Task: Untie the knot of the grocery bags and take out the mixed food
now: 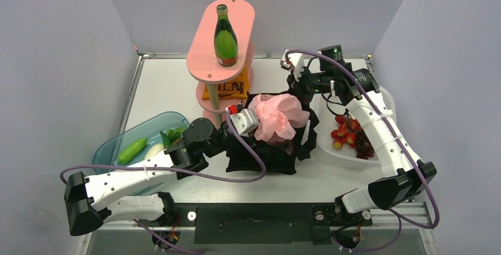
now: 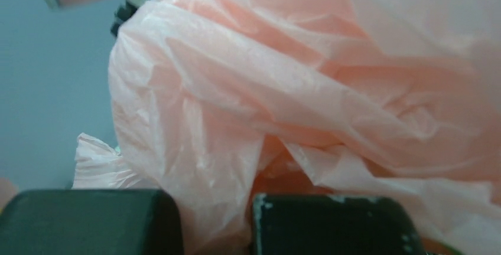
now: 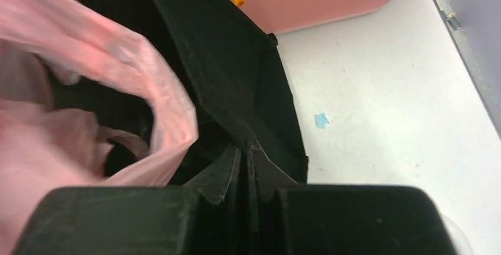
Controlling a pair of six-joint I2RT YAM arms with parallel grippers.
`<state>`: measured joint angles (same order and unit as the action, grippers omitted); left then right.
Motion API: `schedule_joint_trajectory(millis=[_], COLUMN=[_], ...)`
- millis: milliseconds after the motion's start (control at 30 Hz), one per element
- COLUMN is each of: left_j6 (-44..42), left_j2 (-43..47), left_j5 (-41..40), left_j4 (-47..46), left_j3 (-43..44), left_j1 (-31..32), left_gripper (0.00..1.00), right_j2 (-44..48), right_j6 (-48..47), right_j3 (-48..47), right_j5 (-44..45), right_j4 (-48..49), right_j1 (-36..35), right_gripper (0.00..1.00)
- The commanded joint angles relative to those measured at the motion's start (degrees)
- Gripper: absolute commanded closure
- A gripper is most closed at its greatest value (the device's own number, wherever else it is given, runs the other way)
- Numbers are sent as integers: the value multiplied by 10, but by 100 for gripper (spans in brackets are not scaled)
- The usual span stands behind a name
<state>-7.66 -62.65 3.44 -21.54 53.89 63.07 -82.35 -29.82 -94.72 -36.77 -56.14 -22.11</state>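
Interior of tote [image 1: 276, 158] hidden by pink bag [image 1: 277, 116], snack packet [image 1: 232, 90] half-hidden

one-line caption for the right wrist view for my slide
Right gripper pinches the rim of the black tote, with the pink bag bunched inside.

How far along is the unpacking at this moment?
Mostly done: green bottle and orange snack packet sit on the pink stand, white vegetable and leafy greens in the blue bin, grapes and small fruits in the white tray. In hand: left end effector pinches the pink bag, right end effector pinches the black tote rim. Left: whether either bag holds more cannot be seen.
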Motion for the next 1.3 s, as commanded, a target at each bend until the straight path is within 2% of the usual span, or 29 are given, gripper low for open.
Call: schedule_joint_trajectory(millis=[0, 100, 267, 400, 633, 700, 767, 833, 900, 1033, 1100, 1267], left_j6=[52, 70, 94, 88, 92, 94, 97, 90, 81, 34, 25, 25], left_j2=[10, -4, -110, -213, -361, -377, -367, -328, -285, -220, -208, -197], left_j5=[-86, -156, -215, -225, -194, -180, -174, -150, -126, -122, -121, -85], left_j4=[-11, 84, 277, 435, 586, 605, 600, 568, 532, 475, 486, 533], left_j3=[-48, -52, 41, 144, 254, 264, 259, 243, 230, 231, 250, 293], left_j1=[-5, -13, -9, -7, -16, -17, -17, -16, -12, -5, -4, -5], left_gripper=[100, 100, 100, 100, 98, 79, 64, 57, 40, 17, 8, 3], right_j2=[40, 45, 48, 52, 66, 71, 72, 75, 78, 72, 68, 62], right_j6=[74, 86, 117, 147, 180, 189, 191, 190, 189, 190, 190, 200], right_j3=[2, 5, 1, 2, 14, 19, 25, 32, 41, 49, 50, 49], right_j5=[-57, -73, -93, -101, -116, -121, -123, -125, -126, -125, -126, -129], right_j4=[57, 58, 65, 71, 82, 87, 90, 91, 94, 98, 99, 104], right_j1=[15, 20, 22, 23, 35, 39, 44, 46, 46, 46, 46, 46], right_gripper=[100, 100, 100, 100, 100, 100, 100, 100, 100, 100, 100, 100])
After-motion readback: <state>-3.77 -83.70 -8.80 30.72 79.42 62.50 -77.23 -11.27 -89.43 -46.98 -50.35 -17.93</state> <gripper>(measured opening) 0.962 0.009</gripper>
